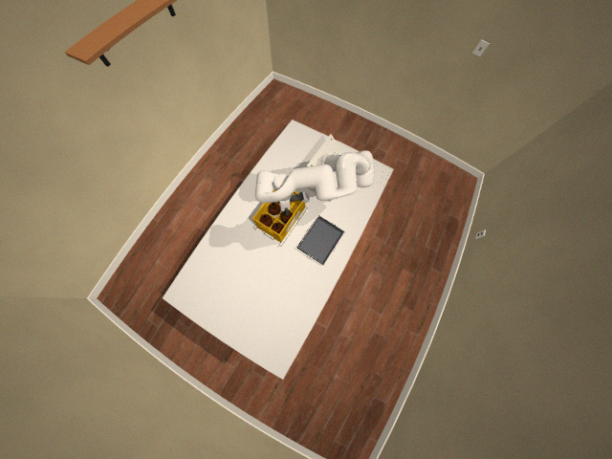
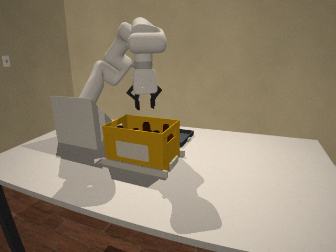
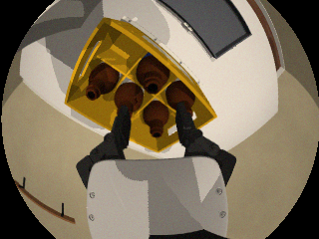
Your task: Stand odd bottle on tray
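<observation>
The yellow crate (image 1: 283, 235) (image 2: 108, 146) (image 3: 90, 111) stands level with several brown bottles upright in its compartments. One bottle (image 3: 103, 79) is at the left in the wrist view, another bottle (image 3: 153, 74) at the top, and one bottle (image 3: 156, 114) between the fingers in that picture, but below them. Two more, a bottle (image 3: 129, 97) and a bottle (image 3: 180, 94), are partly behind the fingertips. I cannot tell which neck differs. My gripper (image 2: 145, 108) (image 3: 153, 112) is open and empty, pointing down above the crate. The dark tray (image 1: 319, 240) (image 2: 186, 133) (image 3: 209, 25) lies level with no bottle on it.
Low pale rails (image 2: 135, 167) run along the crate's foot. One crate compartment (image 3: 111, 50) at the upper left of the wrist view holds no bottle. A tall grey block (image 2: 74, 122) stands beside the crate near the arm's base. The tray lies beyond the crate's long side.
</observation>
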Available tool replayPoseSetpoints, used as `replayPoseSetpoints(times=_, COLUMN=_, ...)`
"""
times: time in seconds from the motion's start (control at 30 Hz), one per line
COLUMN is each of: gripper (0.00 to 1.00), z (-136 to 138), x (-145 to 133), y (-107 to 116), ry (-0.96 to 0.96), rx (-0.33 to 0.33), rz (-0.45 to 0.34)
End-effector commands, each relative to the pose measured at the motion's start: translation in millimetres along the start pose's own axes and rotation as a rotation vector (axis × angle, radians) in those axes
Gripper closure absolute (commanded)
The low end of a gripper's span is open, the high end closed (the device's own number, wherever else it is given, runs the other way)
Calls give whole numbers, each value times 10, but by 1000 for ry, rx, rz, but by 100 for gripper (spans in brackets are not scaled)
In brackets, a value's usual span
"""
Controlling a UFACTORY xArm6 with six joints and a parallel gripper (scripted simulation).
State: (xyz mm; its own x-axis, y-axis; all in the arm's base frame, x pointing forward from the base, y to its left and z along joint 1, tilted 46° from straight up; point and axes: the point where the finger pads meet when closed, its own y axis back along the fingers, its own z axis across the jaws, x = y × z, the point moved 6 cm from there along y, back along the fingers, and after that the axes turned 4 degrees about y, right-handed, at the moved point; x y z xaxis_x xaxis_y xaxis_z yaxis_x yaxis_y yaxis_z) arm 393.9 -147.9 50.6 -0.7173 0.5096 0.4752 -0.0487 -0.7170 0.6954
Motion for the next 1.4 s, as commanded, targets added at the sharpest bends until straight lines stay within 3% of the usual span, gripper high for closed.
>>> replayPoseSetpoints(times=0.0, gripper=35, z=5, x=-3, y=15, ry=1, rx=-1, rz=-3)
replayPoseSetpoints(times=1.37, gripper=35, z=5, x=-3, y=-63, ry=1, rx=-1, rz=-3)
